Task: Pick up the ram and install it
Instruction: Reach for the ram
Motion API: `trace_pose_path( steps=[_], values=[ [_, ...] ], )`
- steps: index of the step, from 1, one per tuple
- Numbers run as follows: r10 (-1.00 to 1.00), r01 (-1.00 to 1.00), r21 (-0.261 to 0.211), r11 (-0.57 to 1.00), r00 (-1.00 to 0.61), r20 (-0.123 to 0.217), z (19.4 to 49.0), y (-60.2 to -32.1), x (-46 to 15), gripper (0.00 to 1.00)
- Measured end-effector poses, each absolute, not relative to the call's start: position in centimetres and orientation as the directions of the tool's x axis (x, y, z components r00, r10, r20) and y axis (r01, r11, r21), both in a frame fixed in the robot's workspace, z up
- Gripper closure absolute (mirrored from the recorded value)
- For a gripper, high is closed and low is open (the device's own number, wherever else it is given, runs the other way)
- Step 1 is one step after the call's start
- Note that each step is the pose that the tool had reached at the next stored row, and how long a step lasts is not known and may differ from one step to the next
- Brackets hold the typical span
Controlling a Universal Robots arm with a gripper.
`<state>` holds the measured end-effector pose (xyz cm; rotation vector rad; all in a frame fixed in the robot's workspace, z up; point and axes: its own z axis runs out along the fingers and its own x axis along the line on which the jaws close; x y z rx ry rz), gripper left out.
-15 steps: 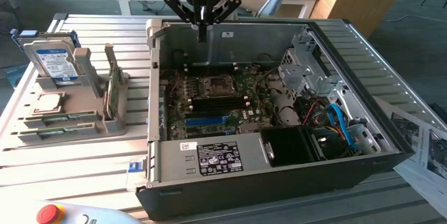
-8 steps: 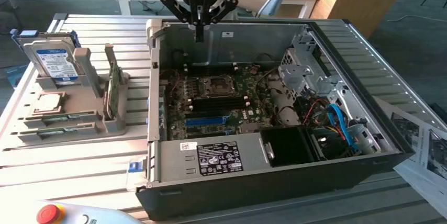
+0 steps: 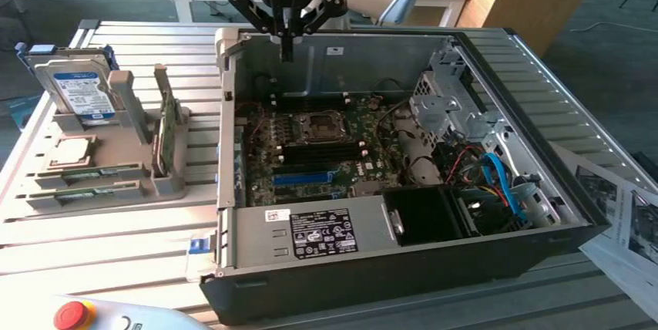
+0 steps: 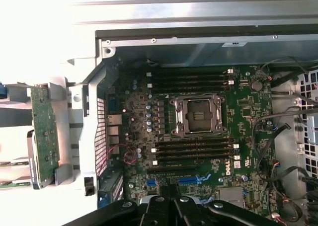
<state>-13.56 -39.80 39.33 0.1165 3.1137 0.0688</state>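
One claw (image 3: 287, 54), pinched shut and empty, hangs at the twelve o'clock rim of the open computer case (image 3: 575, 218) in the exterior view. I see the ram (image 3: 91, 173) standing on edge in the grey tray (image 3: 154, 190) at the case's nine o'clock, well apart. On the wrist view, the claw (image 4: 171, 204) hovers over the motherboard (image 4: 248, 116), near its blue slot (image 4: 191, 180).

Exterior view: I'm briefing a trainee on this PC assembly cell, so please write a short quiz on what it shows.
1. True or false: the ram stands in the grey holder, outside the computer case.
2. The hard drive stands: A) in the case, B) in the holder, C) on the floor.
3. Is the tool open or shut?
Key: 1 true; 2 B; 3 shut.
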Motion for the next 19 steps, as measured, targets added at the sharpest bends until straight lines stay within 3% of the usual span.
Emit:
trace_pose_path(
  steps=[19],
  values=[
    [0.075, 0.074, 0.045, 0.996, -0.997, -0.023, 39.3, -39.6, -16.3, 0.89]
  ],
)
